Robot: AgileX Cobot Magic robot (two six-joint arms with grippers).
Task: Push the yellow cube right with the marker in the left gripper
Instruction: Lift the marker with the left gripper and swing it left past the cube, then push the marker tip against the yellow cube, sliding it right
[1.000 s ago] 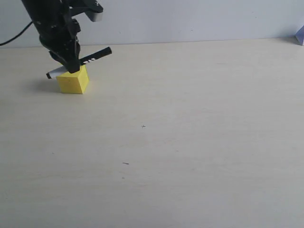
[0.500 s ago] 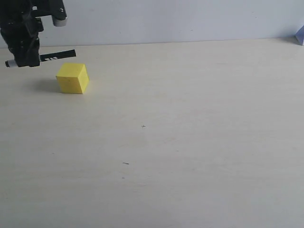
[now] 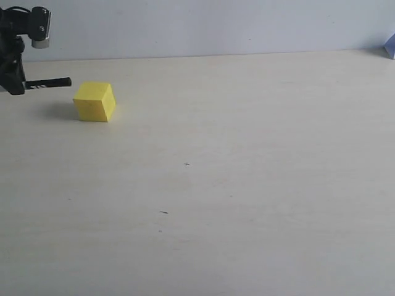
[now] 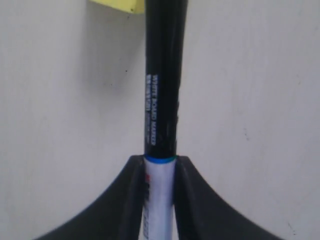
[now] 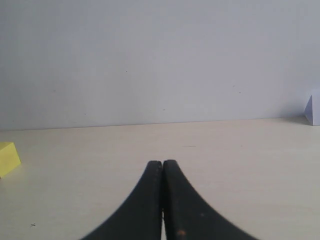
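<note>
On one pale table we count two grippers, one yellow cube and one marker. The left gripper, partly cut off at the exterior view's left edge, clamps the marker. The right gripper is pressed closed on nothing. The matte, sharp-edged cube sits near the marker's black tip, not touching. The jaws hide most of its white barrel.

Yellow cube flat, marker horiz in left gripper, tip nr cube
</note>
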